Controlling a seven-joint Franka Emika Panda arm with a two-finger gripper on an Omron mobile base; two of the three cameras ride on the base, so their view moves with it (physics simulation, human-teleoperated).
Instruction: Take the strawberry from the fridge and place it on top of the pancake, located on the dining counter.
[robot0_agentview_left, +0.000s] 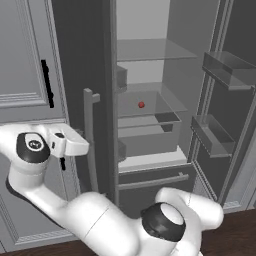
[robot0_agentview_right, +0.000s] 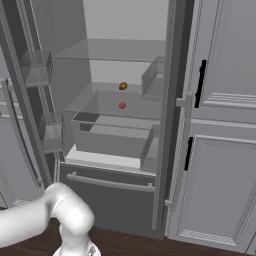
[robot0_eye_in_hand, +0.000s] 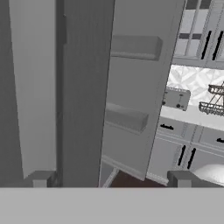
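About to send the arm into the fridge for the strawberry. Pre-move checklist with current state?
1. Fridge doors open: ok, interior visible.
2. Strawberry located: ok, on a glass shelf, nothing in front of it.
3. Not confused with the orange-brown ball behind it: ok, the two sit apart.
4. Gripper open and empty: ok.
5. Gripper aimed at strawberry: not ok, hand view faces the door edge.
6. Path past the door handle: cannot tell, the hand sits close beside it.
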